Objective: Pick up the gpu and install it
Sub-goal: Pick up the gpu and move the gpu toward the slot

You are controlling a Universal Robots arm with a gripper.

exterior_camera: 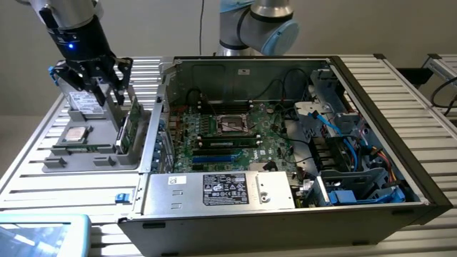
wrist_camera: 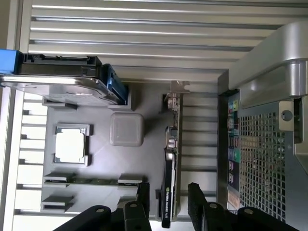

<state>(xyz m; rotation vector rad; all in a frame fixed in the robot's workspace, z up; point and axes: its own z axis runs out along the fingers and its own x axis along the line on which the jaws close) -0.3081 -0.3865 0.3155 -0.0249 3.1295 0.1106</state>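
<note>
The gripper (exterior_camera: 108,92) hangs over the grey parts tray (exterior_camera: 68,160), which lies on the slatted metal counter (exterior_camera: 64,187) at the exterior view's left, just beside the open computer case (exterior_camera: 371,107). The jaws stand apart and hold nothing. In the wrist view the gripper (wrist_camera: 168,192) straddles the gpu (wrist_camera: 172,144), with one of the black fingers (wrist_camera: 142,197) on each side of the card and a visible gap between each finger and the card. The gpu (exterior_camera: 132,127) stands on its long edge in a slot of the tray, on the side of the tray nearest the case, with its green board upright. Its silver bracket (wrist_camera: 178,89) is at the end of the card farthest from the fingers. The card has not been lifted; it sits in the tray, outside the case. Other parts in the same tray: a hard drive (exterior_camera: 85,101) standing on edge with blue fittings at its end, a processor chip (exterior_camera: 75,134) lying flat in a square recess, and a memory stick (exterior_camera: 80,148) lying in a narrow slot near the chip. Inside the case, the green motherboard (exterior_camera: 228,134) lies exposed, with the power supply (exterior_camera: 221,190) and its label along the near wall. The case's perforated rear panel (wrist_camera: 262,159) lies just beside the tray.
</note>
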